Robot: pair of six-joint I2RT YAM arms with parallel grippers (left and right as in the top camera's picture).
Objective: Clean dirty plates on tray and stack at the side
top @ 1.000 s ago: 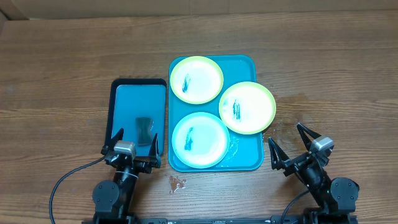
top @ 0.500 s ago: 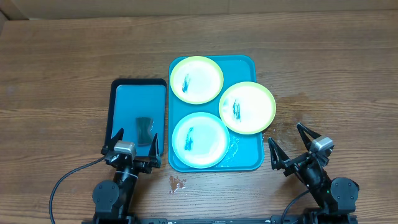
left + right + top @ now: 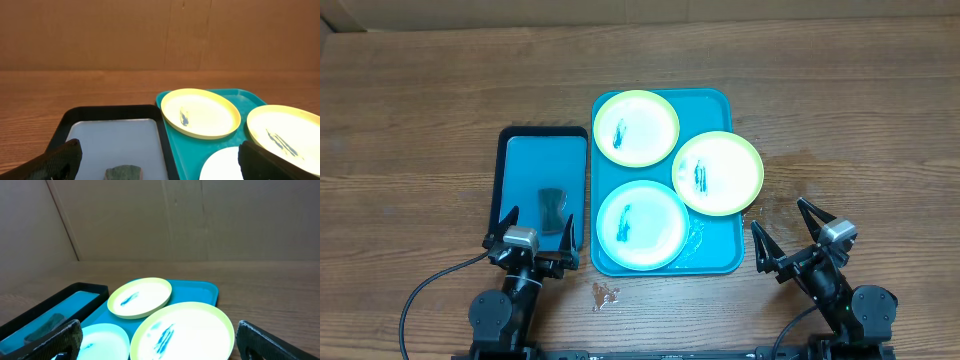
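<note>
Three plates with dark blue smears lie on the teal tray: a lime-green plate at the back, a second lime-green plate overhanging the right rim, and a light blue plate at the front. They also show in the left wrist view, back plate, and in the right wrist view, right plate. My left gripper is open and empty, near the front of the small tray. My right gripper is open and empty, right of the teal tray.
A smaller black-rimmed blue tray lies left of the teal tray and holds a dark green sponge. A small puddle of water lies on the wooden table in front. A wet patch shows on the teal tray's front right.
</note>
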